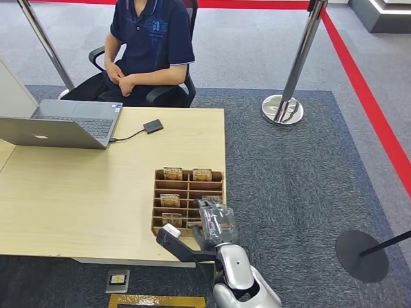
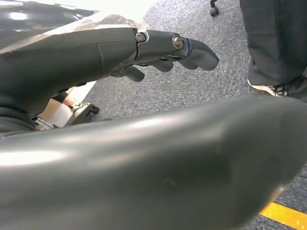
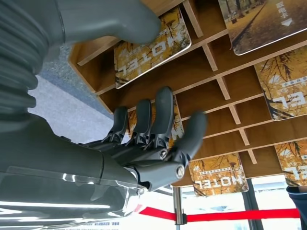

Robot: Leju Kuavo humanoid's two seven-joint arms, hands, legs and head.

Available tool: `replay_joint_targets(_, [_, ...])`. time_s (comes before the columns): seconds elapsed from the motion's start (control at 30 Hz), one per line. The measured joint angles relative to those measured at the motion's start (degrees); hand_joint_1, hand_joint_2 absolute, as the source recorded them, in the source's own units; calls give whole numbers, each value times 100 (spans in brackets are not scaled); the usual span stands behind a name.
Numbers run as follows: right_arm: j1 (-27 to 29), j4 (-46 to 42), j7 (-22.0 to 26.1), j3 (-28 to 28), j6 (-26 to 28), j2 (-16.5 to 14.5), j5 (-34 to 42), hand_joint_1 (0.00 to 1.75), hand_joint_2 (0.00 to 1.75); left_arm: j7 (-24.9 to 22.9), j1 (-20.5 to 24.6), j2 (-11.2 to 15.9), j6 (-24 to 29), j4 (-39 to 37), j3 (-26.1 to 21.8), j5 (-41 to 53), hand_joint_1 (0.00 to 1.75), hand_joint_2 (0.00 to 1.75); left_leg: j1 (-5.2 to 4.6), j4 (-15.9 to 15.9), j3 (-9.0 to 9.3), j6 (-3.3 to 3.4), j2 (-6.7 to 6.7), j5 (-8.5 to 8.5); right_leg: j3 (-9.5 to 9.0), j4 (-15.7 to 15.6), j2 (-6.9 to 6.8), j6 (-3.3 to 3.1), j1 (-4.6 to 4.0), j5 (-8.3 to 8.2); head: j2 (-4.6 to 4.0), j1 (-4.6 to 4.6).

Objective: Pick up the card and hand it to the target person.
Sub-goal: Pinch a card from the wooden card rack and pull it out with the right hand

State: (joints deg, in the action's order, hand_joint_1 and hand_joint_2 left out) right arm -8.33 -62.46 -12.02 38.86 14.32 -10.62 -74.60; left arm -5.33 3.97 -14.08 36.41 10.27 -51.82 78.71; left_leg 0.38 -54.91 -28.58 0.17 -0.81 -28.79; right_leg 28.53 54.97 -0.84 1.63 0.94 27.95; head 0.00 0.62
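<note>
head view: right hand hovers over the rack at the desk's near right corner, cards in its slots. left wrist view: left hand empty, fingers extended. right wrist view: fingers spread before a card, gripping nothing.

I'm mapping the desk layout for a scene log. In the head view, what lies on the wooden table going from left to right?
Open silver laptop → small flat black box on a cable → wooden slotted card rack holding hotel cards, with the robot's right hand over its near right corner.
</note>
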Motion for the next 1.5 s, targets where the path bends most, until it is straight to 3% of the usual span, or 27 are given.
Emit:
replay_joint_targets(0.23, [-2,1,-17,3,0,-3,-36,67,175,0,0,0,0,0,0,5,0,0,0,0,0,0,0,0,0,0,0,0,0,0,0,0])
replay_joint_targets(0.7, [-2,7,-18,5,1,-3,-41,123,175,-69,0,12,0,0,0,32,0,0,0,0,0,0,0,0,0,0,0,0,0,0,0,-1])
replay_joint_targets(1.03, [-7,49,-18,5,2,-15,-41,137,175,-61,0,18,-7,0,0,28,0,0,0,0,1,0,0,0,0,0,0,0,0,0,0,1])
replay_joint_targets(1.33, [-7,54,-16,5,20,-16,-39,171,175,-7,0,20,-6,0,0,30,0,0,0,0,1,0,0,1,0,0,0,0,0,0,0,1])
replay_joint_targets(1.5, [-5,42,15,-1,55,-13,-23,175,175,33,-1,20,-4,0,0,14,0,0,0,0,0,0,0,1,0,0,0,0,0,0,0,0])
